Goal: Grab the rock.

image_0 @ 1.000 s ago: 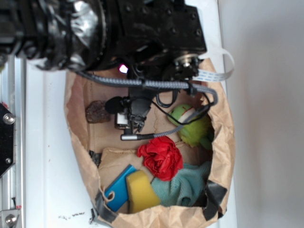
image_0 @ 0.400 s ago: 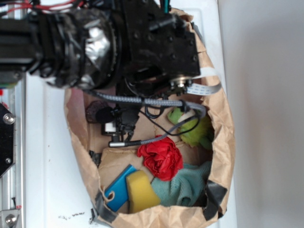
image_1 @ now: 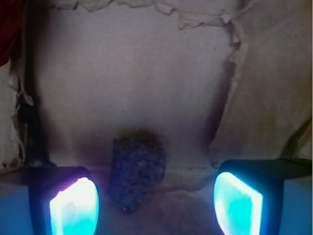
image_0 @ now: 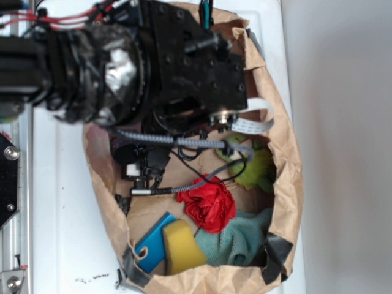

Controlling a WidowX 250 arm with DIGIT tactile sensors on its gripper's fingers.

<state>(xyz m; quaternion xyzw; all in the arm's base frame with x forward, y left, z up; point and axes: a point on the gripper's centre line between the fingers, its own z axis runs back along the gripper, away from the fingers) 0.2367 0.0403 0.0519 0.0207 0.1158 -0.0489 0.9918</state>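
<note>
The rock (image_1: 135,171) is dark grey-brown with a speckled, pitted surface, lying on pale tan paper, and the gripper's (image_1: 155,203) two pads (image_1: 74,208) glow white to cyan, the left one edged in violet. The bag (image_0: 288,171) is light brown paper with black tape patches, and in it sit a bright red flower (image_0: 208,203), a lime-green frog (image_0: 254,168), a teal cloth (image_0: 242,239), a yellow sponge (image_0: 180,245) and a blue block (image_0: 153,242). The arm (image_0: 122,67) is black with silvery tape and red wires, over a white table (image_0: 61,233).
</note>
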